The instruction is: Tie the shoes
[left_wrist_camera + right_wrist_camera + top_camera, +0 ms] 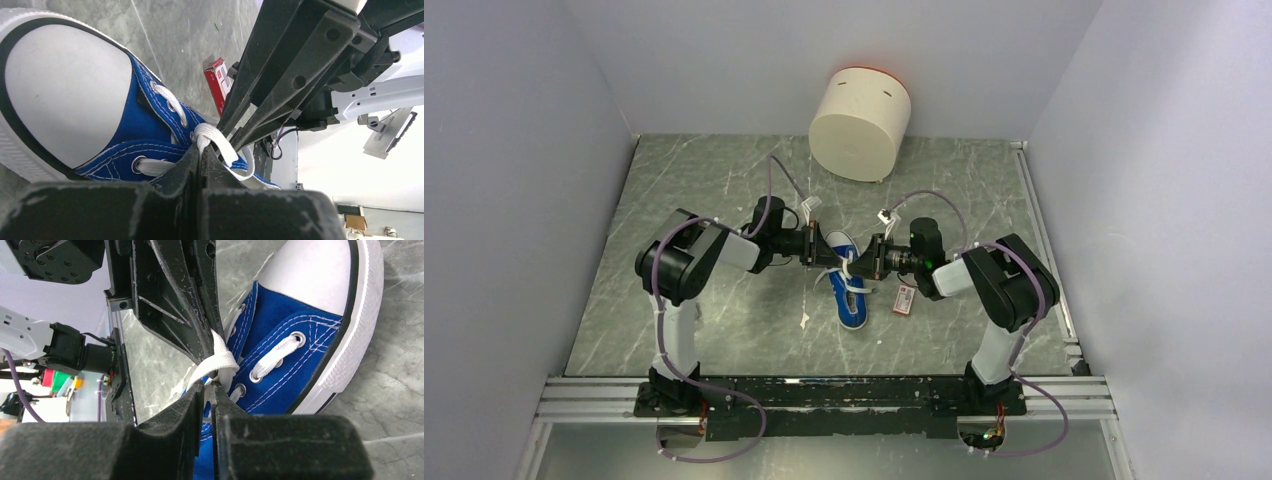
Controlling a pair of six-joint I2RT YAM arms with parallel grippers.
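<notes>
A small blue canvas sneaker (848,290) with a white toe cap lies mid-table, toe towards the back. It also shows in the left wrist view (145,130) and the right wrist view (295,330). Its white laces (212,137) cross in a knot over the tongue. My left gripper (201,150) comes from the left and is shut on the white lace at the knot. My right gripper (214,385) comes from the right and is slightly open around the white lace (220,362) at the same knot. The two grippers meet tip to tip (844,255) over the shoe.
A small red-and-white packet (904,298) lies just right of the shoe, seen also in the left wrist view (217,82). A cream cylindrical container (860,122) stands at the back. A small white scrap (805,321) lies left of the shoe. Grey walls enclose the table.
</notes>
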